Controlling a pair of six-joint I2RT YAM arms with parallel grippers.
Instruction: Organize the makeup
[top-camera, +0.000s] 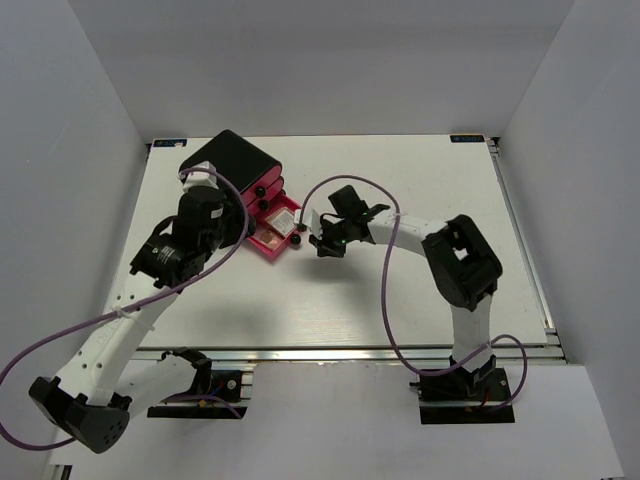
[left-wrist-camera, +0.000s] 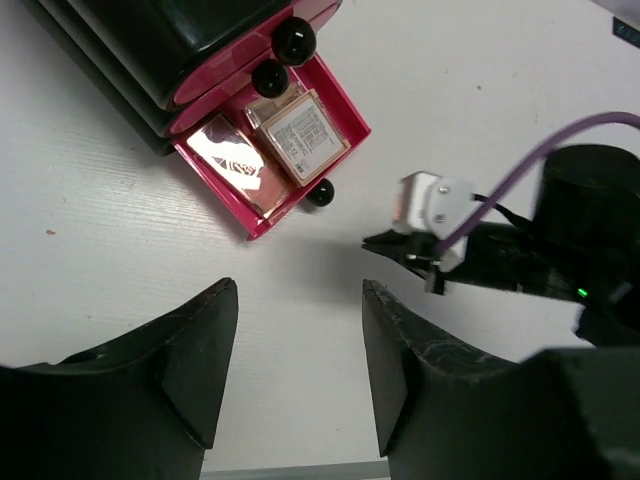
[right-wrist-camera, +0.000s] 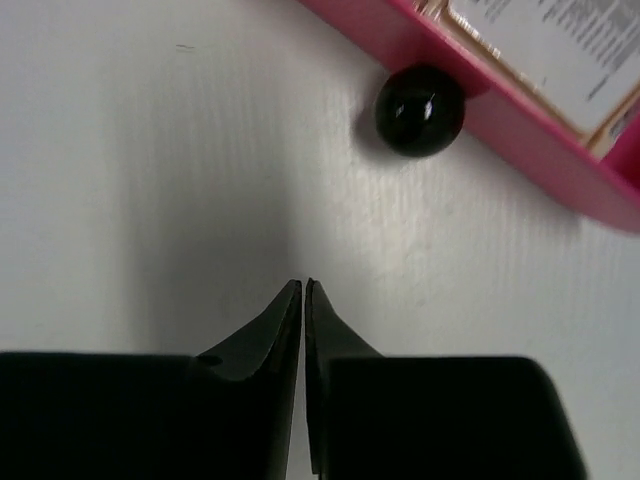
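Note:
The pink bottom drawer (left-wrist-camera: 262, 222) of the black box (top-camera: 238, 160) is pulled out. In it lie a shiny pink-brown eyeshadow palette (left-wrist-camera: 228, 158) and a second palette (left-wrist-camera: 303, 137) with its printed label facing up. My left gripper (left-wrist-camera: 298, 290) hangs open over bare table just in front of the drawer, with nothing between its fingers. My right gripper (right-wrist-camera: 303, 285) is shut and empty, its tips a short way from the drawer's black knob (right-wrist-camera: 420, 110). In the left wrist view the right gripper (left-wrist-camera: 372, 240) points at that drawer from the right.
Two more black knobs (left-wrist-camera: 296, 40) mark the closed pink drawers above the open one. The box stands at the back left of the white table (top-camera: 400, 300). A purple cable (top-camera: 385, 290) loops over the table beside the right arm.

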